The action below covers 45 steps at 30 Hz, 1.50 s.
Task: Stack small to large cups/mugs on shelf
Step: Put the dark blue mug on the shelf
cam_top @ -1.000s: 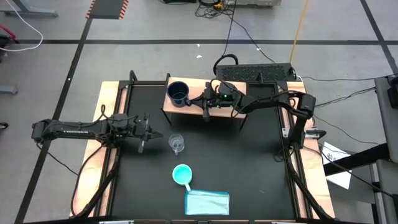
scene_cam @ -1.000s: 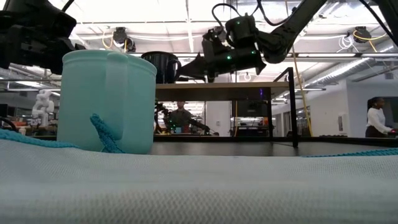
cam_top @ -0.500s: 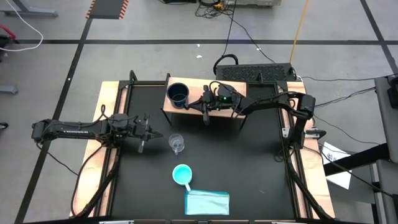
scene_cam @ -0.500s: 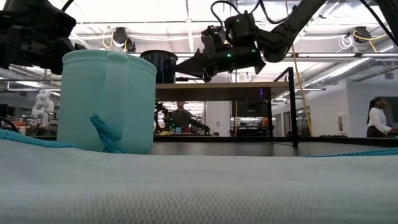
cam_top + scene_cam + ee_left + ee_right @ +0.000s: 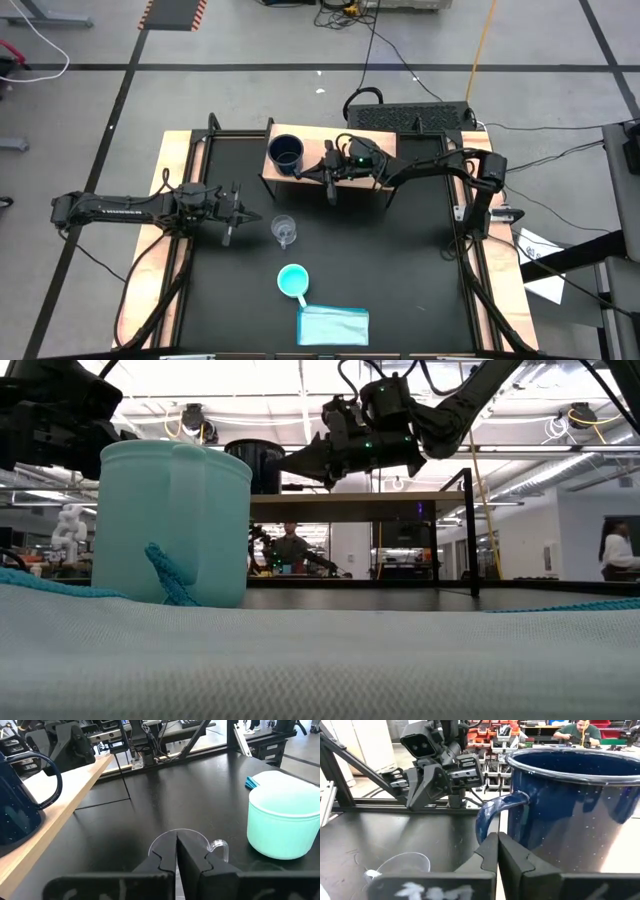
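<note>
The navy mug (image 5: 287, 152) stands upright at one end of the shelf (image 5: 375, 143), its handle pointing toward the shelf's front edge, near the right gripper (image 5: 312, 172), which hovers beside it with fingers pressed together, holding nothing. Off the shelf, the glass cup (image 5: 284, 231) and turquoise mug (image 5: 292, 281) stand upright on the table (image 5: 400, 270), with the left gripper (image 5: 250, 218) beside the glass cup, fingers nearly closed and empty.

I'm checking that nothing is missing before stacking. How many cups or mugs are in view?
3. The navy mug stands on the shelf; the clear glass cup and the turquoise mug stand on the black table. None seems hidden.
</note>
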{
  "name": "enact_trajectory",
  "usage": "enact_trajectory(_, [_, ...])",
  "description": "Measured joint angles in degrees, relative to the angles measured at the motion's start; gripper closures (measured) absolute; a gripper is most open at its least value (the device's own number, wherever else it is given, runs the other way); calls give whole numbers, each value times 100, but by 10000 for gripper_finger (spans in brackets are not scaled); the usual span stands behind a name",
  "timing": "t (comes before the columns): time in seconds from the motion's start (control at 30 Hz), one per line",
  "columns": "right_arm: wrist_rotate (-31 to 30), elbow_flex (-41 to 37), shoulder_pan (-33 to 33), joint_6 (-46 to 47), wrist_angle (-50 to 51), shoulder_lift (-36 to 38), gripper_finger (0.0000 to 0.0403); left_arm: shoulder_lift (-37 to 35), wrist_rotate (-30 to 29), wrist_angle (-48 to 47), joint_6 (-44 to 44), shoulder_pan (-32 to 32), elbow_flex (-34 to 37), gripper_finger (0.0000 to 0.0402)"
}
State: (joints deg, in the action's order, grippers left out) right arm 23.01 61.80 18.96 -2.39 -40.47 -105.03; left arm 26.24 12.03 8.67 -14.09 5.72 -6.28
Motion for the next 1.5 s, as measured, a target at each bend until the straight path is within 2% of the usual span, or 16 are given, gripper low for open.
enact_trajectory(0.1, [272,65,0,12,10,0,403,0,0,0,0,0,0,379])
enact_trajectory(0.53, [434,78,-105,-74,-2,2,403,0,1,-4,125,-1,0,378])
enact_trajectory(1.5, [382,83,-152,2,46,2,403,0,0,-3,220,0,0,378])
